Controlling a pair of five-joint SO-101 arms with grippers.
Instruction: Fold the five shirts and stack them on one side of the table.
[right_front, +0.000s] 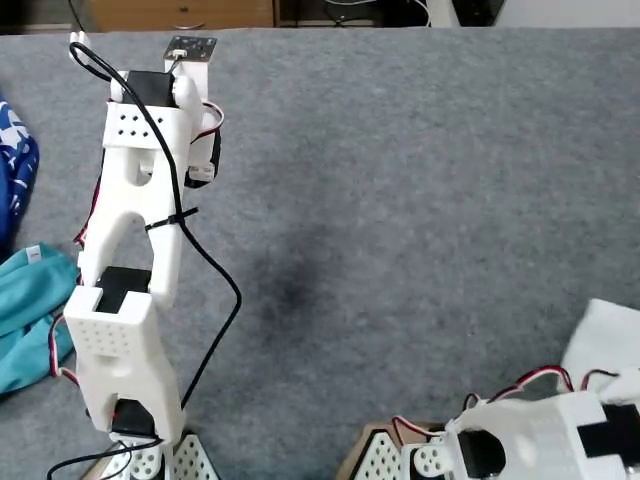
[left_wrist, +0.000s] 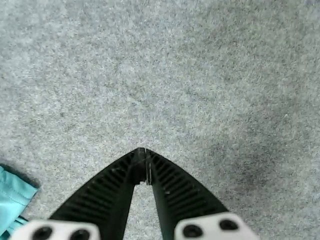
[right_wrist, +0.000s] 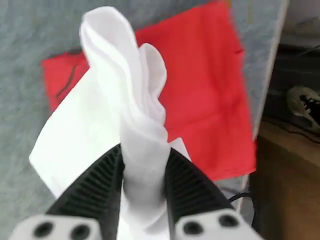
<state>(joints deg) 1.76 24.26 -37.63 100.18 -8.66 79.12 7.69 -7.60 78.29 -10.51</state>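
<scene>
Grey felt table cover (right_front: 420, 180) across the whole high view; wooden drawer front (right_front: 180, 12) beyond the 12 o'clock edge.

Left arm (right_front: 130, 250): white, based at 7 o'clock, stretched toward 11 o'clock, black cable (right_front: 200, 260) looped alongside. Right arm (right_front: 545, 440): white, low at 5 o'clock.

White shirt (right_wrist: 125, 95): bunched, standing up in a loose roll, remainder draped over the red shirt. Same white shirt (right_front: 612, 335) at 4 o'clock in the high view, just beside the right arm. Red shirt (right_wrist: 205, 100): folded flat on the cover, beneath the white one, near the table edge. Teal shirt (right_front: 30, 310): crumpled at 8 o'clock, just beside the left arm's lower link; corner of the teal shirt (left_wrist: 12, 195) also caught by the left wrist view. Blue patterned shirt (right_front: 14, 165): at 10 o'clock, cut by the frame edge, near the teal one.

Right gripper (right_wrist: 144, 170): black ribbed fingers clamped on the white shirt, cloth squeezed between them. Left gripper (left_wrist: 142, 157): black ribbed fingers closed, tips touching, over bare cover, apart from the teal shirt.
</scene>
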